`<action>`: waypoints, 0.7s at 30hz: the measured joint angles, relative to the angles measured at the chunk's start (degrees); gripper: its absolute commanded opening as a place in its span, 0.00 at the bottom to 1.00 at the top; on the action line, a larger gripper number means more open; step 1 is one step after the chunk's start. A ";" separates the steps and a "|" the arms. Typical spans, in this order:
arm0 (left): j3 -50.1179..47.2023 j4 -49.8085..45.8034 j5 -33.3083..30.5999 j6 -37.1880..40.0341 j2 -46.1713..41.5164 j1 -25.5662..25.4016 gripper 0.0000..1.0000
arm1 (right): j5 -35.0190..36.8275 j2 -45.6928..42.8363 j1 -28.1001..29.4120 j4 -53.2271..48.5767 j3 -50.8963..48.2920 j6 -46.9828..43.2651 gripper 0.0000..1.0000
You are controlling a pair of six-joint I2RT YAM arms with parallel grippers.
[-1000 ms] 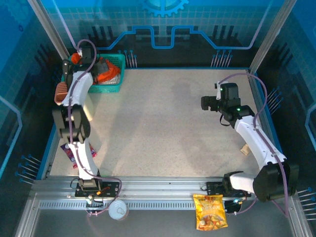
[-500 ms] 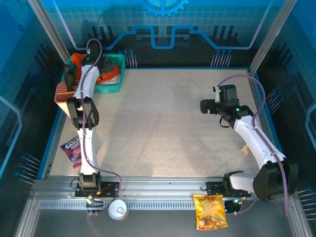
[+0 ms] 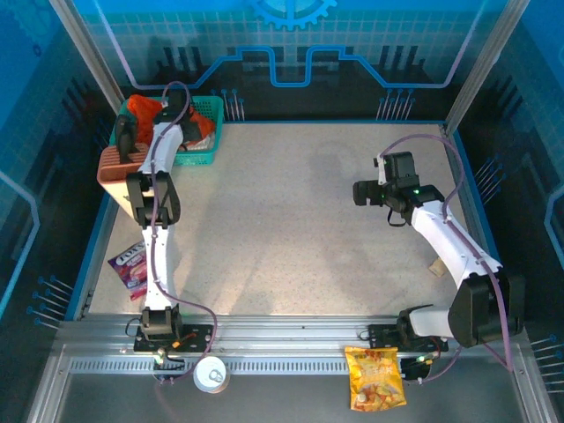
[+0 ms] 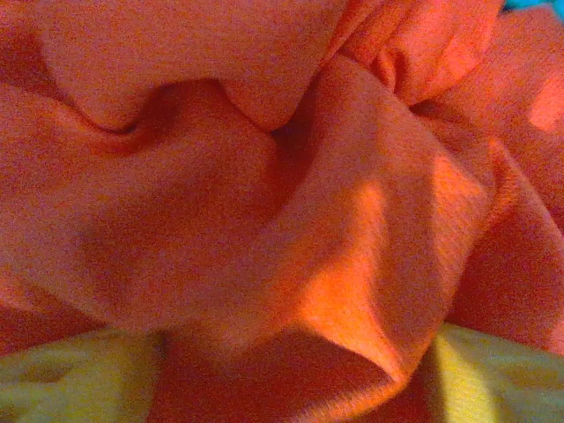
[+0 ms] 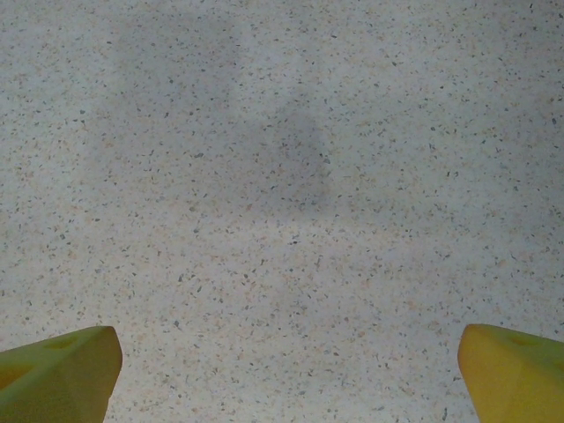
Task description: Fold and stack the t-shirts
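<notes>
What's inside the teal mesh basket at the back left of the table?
A bunched orange t-shirt lies in the basket, and the left arm reaches over it. Whatever lies beneath the cloth is mostly covered, but a pale patch shows at the basket's front right.

A pale, speckled bench (image 3: pixel 291 220) fills the centre of the frame, edged by a thin blue rim (image 3: pixel 308 122) and fronted along the bottom by a ribbed aluminium rail (image 3: pixel 291 339). Across the top of the frame rises a blue backdrop wall (image 3: pixel 370 35) printed with a fine grid, circuit-style lines and a gear emblem (image 3: pixel 291 9) at top centre. Two bare metal posts (image 3: pixel 88 53) slant in from the upper left and upper right corners. Dark blue panels (image 3: pixel 26 220) close off both sides. Even overhead light leaves only soft grey shadows (image 5: pixel 291 159) on the bench top.
</notes>
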 measured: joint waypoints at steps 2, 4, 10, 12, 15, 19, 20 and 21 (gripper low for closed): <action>0.00 0.26 0.02 -0.07 0.79 0.00 0.35 | -0.02 0.00 0.07 0.00 0.00 -0.13 0.99; 0.00 0.68 0.17 -0.13 1.01 -0.02 0.20 | 0.02 0.00 0.07 -0.02 0.00 -0.24 0.99; 0.00 2.62 0.24 0.28 -0.20 -0.46 0.00 | 0.02 -0.02 0.11 -0.26 0.02 -0.46 0.99; -0.02 2.78 0.24 1.01 -1.62 -0.79 0.00 | 0.00 -0.02 0.15 -0.26 0.02 -0.46 0.99; -0.02 2.99 0.26 1.44 -5.01 -1.53 0.00 | -0.04 -0.13 0.52 -0.26 0.02 -0.44 0.98; -0.02 3.10 0.26 1.60 -10.93 -2.89 0.00 | -0.20 -1.01 1.07 -0.31 0.02 -0.42 0.98; -0.02 3.21 0.28 1.60 -12.57 -3.30 0.00 | -0.20 -1.33 1.16 -0.33 0.02 -0.42 0.98; -0.02 3.30 0.44 1.60 -14.14 -3.72 0.00 | -0.22 -1.75 1.18 -0.39 0.02 -0.42 0.98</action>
